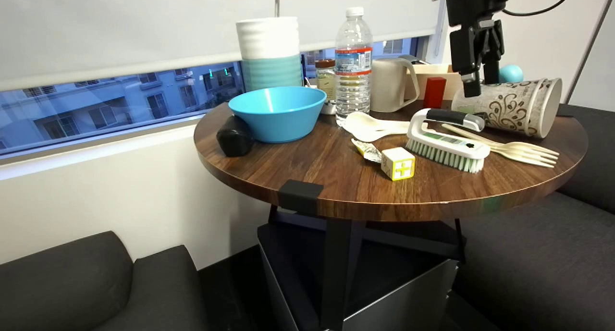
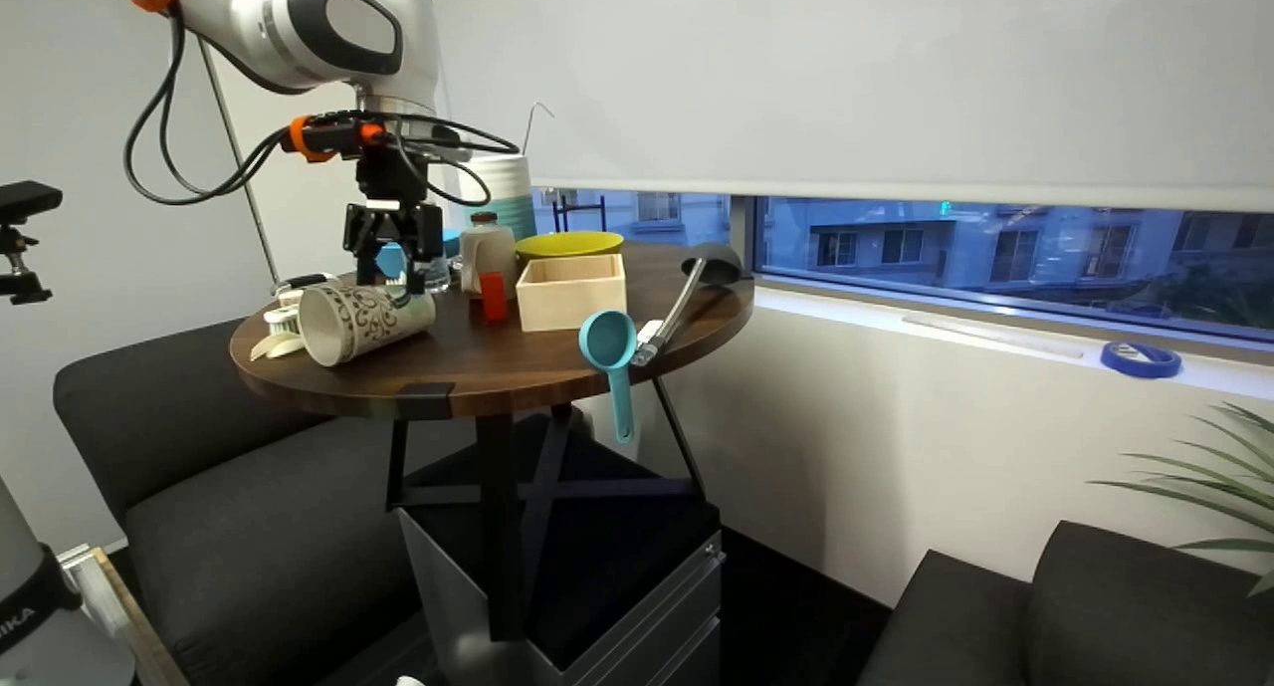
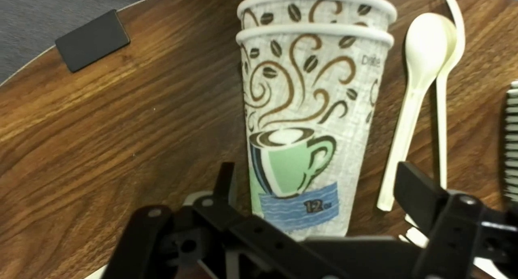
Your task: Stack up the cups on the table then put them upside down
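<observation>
Two patterned paper cups (image 3: 307, 88) lie on their side, nested one inside the other, on the brown wooden table (image 1: 298, 163). Their double rim faces the top of the wrist view, and the narrow base points toward my gripper (image 3: 313, 173). In both exterior views the cups (image 1: 511, 105) (image 2: 366, 323) rest near the table's edge. My gripper (image 1: 482, 83) (image 2: 391, 278) hangs open, pointing down over their base end. Its fingers stand on either side of the cups with gaps of wood showing in the wrist view; nothing is held.
Beside the cups lie a wooden fork (image 1: 523, 153), a spoon (image 3: 431, 40) and a scrub brush (image 1: 447, 143). A red block (image 1: 435, 92), a wooden box (image 2: 572, 293) and a pitcher (image 1: 389, 83) stand close by. Farther off are a bottle (image 1: 354, 67) and a blue bowl (image 1: 278, 115).
</observation>
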### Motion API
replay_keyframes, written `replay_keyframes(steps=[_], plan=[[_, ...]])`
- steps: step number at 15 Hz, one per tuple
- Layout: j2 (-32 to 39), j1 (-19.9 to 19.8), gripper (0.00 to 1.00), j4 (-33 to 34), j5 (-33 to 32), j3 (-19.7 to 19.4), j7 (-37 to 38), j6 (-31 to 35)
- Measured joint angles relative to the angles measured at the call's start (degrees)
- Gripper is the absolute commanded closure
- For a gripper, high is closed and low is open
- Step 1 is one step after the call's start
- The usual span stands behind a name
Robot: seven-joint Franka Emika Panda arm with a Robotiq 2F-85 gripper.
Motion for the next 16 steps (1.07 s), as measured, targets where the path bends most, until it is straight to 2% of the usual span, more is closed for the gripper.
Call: replay_keyframes(steps=[4, 5, 6, 7, 10, 13, 16], plan=[[1.45, 0.0, 0.02, 0.02, -0.46, 0.3, 0.24, 0.02], [1.86, 0.0, 0.17, 0.03, -0.48, 0.42, 0.26, 0.02], [2.25, 0.0, 0.27, 0.04, -0.48, 0.52, 0.26, 0.02], [2.63, 0.0, 0.31, 0.04, -0.48, 0.58, 0.27, 0.02], [3.44, -0.04, 0.52, 0.05, -0.48, 0.57, 0.27, 0.03], [3.07, -0.3, 0.58, 0.09, -0.45, 0.33, 0.14, 0.08], [2.01, -0.78, 0.59, -0.25, 0.07, -0.37, -1.32, 1.45]])
